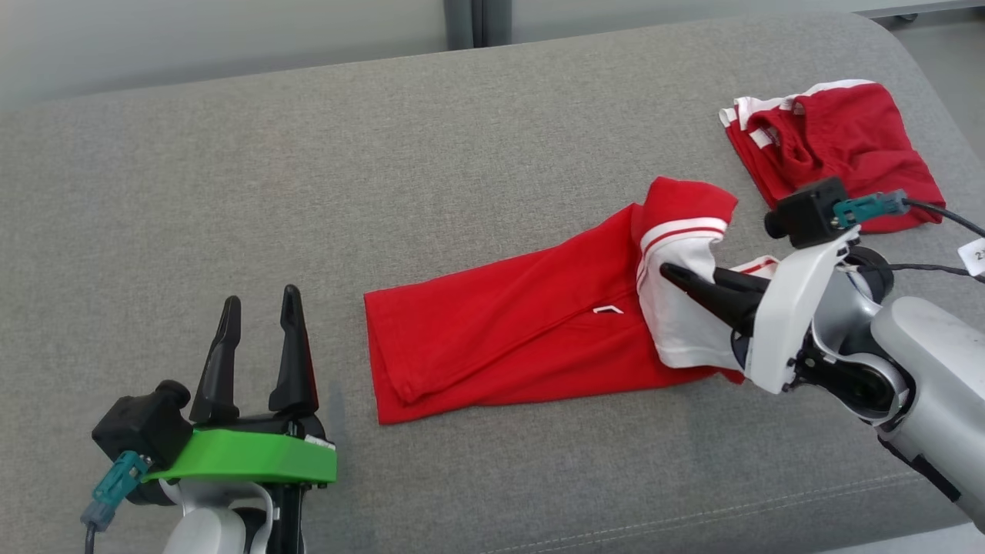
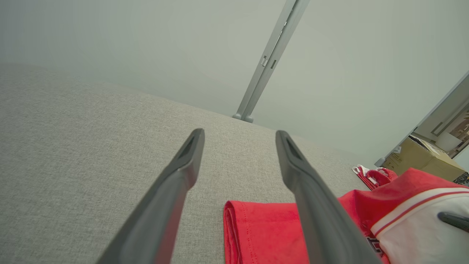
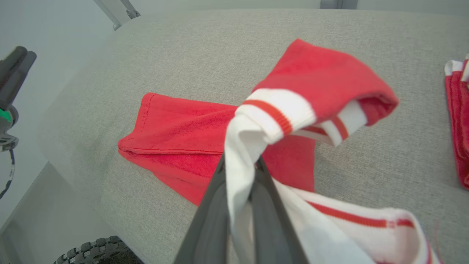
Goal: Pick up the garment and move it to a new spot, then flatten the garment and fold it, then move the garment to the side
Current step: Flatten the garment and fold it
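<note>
Head view: a red garment [image 1: 500, 331] is seen lying on the grey upholstered surface [image 1: 346, 154], right of centre, folded lengthwise into a long strip. Its hem end is laid flat and points toward the left gripper [image 1: 262, 296]; a small white mark is noted mid-length. The opposite end, white fabric banded with a red stripe, is raised off the surface and curled over. That white portion is pinched between the closed fingers of the right gripper [image 1: 668, 271], as confirmed in the right wrist view. The left gripper is held with fingers spread, empty, clear of the garment. A second red-and-white garment [image 1: 846, 146] is recorded bunched at the far right.
</note>
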### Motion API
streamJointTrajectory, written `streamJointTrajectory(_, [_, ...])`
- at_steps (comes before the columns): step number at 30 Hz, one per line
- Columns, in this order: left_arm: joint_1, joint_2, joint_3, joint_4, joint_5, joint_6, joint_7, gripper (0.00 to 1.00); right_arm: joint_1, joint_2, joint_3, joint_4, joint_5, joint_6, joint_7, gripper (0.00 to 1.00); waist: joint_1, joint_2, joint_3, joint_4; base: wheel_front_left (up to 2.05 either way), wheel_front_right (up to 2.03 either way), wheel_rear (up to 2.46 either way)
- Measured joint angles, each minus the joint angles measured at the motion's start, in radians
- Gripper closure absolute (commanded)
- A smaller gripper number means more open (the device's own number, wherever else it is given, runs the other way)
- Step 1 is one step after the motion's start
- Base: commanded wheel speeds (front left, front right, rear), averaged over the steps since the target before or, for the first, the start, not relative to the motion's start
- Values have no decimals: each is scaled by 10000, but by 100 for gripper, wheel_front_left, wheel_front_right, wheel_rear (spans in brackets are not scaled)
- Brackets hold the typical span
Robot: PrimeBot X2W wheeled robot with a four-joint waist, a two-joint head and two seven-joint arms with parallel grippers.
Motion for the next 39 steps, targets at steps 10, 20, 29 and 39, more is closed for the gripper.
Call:
streamJointTrajectory(10, [3, -35, -184, 44, -222, 38, 0, 0, -639, 966, 1039, -303, -190, 2, 435, 100, 0, 0, -108, 881, 0, 0, 0])
streamJointTrajectory(20, [3, -54, -673, 136, -399, 38, -2, 0, -802, 1570, 1133, 855, -61, 0, 826, 100, 0, 0, -89, 1976, 0, 0, 0])
streamJointTrajectory(29, [-2, -63, -1009, 339, -593, 36, -6, 0, -1261, 1962, 1369, 1958, -199, -12, 1185, 100, 0, 0, -17, 2985, 0, 0, 0])
streamJointTrajectory(39, [-5, -67, -920, 389, -907, 36, -15, 0, -1595, 2546, 1404, 2780, -257, -27, 1296, 0, 0, -1, 90, 3621, 0, 0, 0])
